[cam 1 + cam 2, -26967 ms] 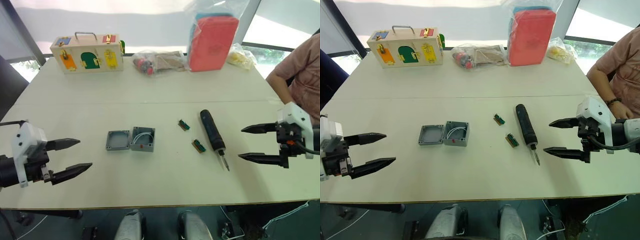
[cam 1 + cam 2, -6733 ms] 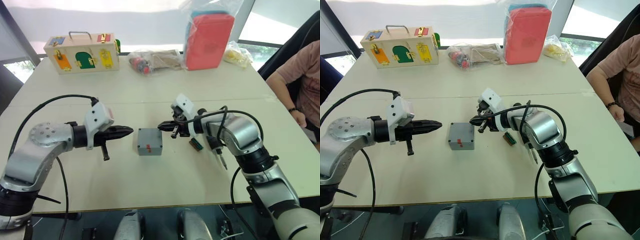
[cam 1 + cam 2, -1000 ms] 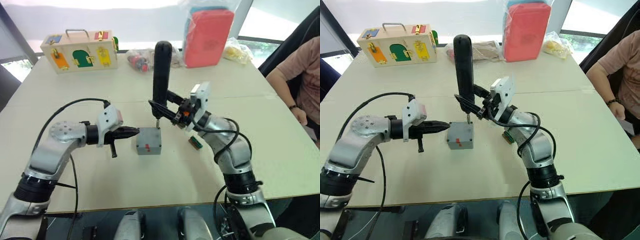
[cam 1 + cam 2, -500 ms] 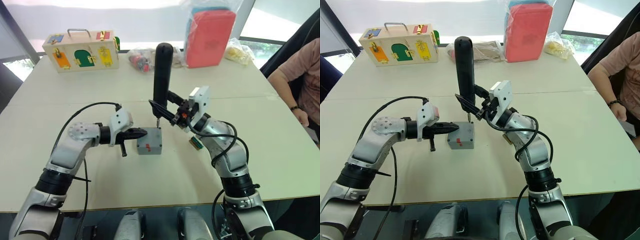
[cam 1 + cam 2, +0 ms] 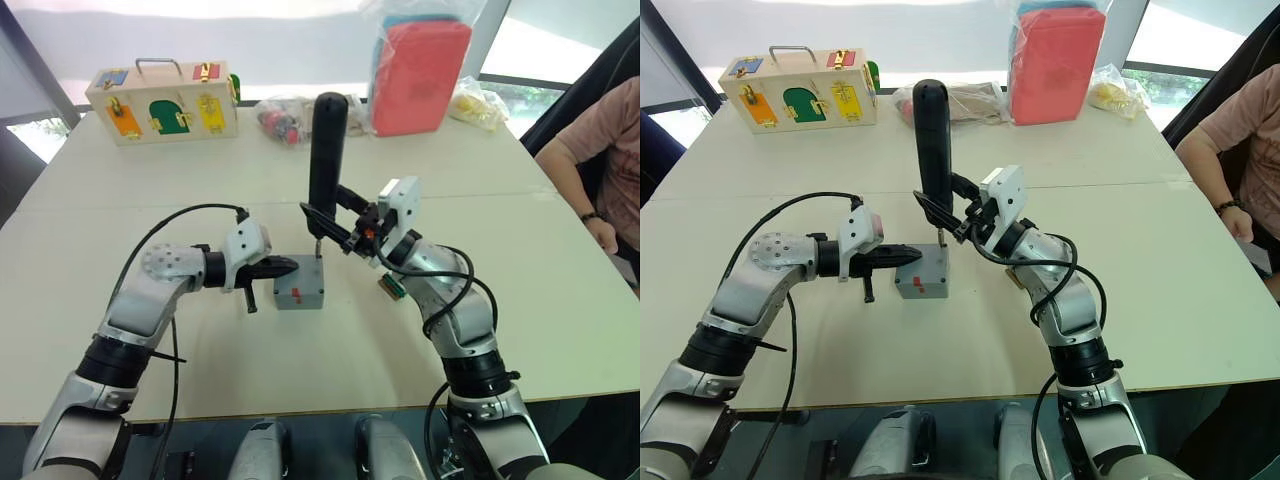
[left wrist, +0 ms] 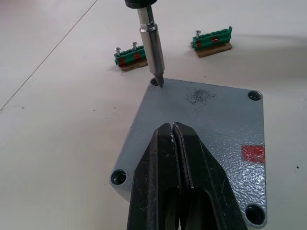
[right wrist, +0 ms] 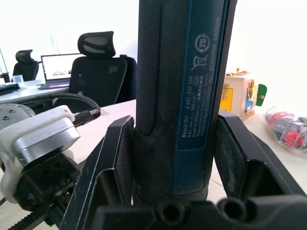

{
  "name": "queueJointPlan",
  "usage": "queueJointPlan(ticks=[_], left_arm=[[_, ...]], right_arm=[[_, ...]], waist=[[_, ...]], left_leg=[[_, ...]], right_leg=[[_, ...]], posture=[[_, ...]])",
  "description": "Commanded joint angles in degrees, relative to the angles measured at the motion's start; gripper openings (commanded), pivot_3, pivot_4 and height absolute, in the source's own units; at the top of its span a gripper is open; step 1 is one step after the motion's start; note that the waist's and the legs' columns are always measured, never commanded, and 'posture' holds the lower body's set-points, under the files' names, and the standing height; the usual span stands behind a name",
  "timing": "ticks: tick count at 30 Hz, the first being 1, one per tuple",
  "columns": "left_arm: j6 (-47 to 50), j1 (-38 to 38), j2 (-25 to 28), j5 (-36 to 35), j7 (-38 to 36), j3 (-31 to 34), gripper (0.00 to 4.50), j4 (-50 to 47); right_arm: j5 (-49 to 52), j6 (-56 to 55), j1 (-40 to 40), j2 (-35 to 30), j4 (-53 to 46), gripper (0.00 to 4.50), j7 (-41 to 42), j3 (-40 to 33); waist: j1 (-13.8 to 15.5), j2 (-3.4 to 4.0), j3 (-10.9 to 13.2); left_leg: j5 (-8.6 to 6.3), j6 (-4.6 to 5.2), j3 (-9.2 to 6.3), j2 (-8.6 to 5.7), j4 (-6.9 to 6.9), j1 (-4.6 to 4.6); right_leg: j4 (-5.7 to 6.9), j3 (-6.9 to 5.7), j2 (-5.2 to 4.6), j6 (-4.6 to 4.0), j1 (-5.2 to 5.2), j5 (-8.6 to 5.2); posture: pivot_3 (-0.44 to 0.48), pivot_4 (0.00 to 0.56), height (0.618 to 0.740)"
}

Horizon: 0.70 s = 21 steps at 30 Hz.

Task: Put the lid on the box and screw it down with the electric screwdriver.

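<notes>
The grey lid [image 6: 211, 120] lies closed on the grey box [image 5: 309, 300] at the table's middle. My right gripper [image 5: 322, 213] is shut on the black electric screwdriver [image 5: 326, 150], which it holds upright. The screwdriver's metal bit [image 6: 151, 43] stands just beside the lid's far right corner screw hole. My left gripper [image 6: 171, 126] is shut and comes in from the left, its fingertips lying on the lid's top. The right wrist view shows the screwdriver's body [image 7: 180, 86] clamped between the two black fingers [image 7: 117, 158].
Two green terminal blocks [image 6: 130, 56] lie on the table just right of the box. At the back stand a wooden box with coloured doors [image 5: 160, 100], clear bags of items [image 5: 300, 120] and a red case in plastic [image 5: 420, 65]. A person [image 5: 605, 150] sits at the right edge.
My left gripper has slid right, from beside the box onto the lid. The screwdriver stays upright on the same corner.
</notes>
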Motion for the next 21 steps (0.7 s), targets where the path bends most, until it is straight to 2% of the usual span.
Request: queueJointPlan(ticks=[1,11,21], left_arm=[[0.8,1.1,0.5,0.4,-0.6,-0.7,0.00,-1.0],[0.5,1.4,0.1,1.0,-0.5,-1.0,0.00,-0.8],[-0.4,1.6,-0.5,1.8,-0.5,-1.6,0.00,0.2]], right_arm=[[0.0,-2.3,-1.7,0.1,-0.5,1.87,-0.2,-0.9],[-0.3,-3.1,-1.3,-1.1,0.3,1.87,0.8,-0.4],[0.2,0.9,-1.2,-2.6,-0.5,1.87,2.1,0.8]], waist=[[0.0,0.00,0.0],[0.0,0.01,0.0],[0.1,0.00,0.0]], left_leg=[[0.00,0.00,0.00,0.00,0.00,0.02],[0.00,0.00,-0.01,0.00,0.00,0.08],[-0.01,0.02,-0.01,0.00,0.00,0.36]], right_leg=[[0.00,0.00,0.00,0.00,0.03,0.00],[0.00,0.00,0.00,0.00,0.09,0.00],[-0.02,-0.01,0.00,0.00,0.37,0.00]], posture=[[0.000,0.150,0.730],[0.000,0.150,0.730],[0.000,0.150,0.730]])
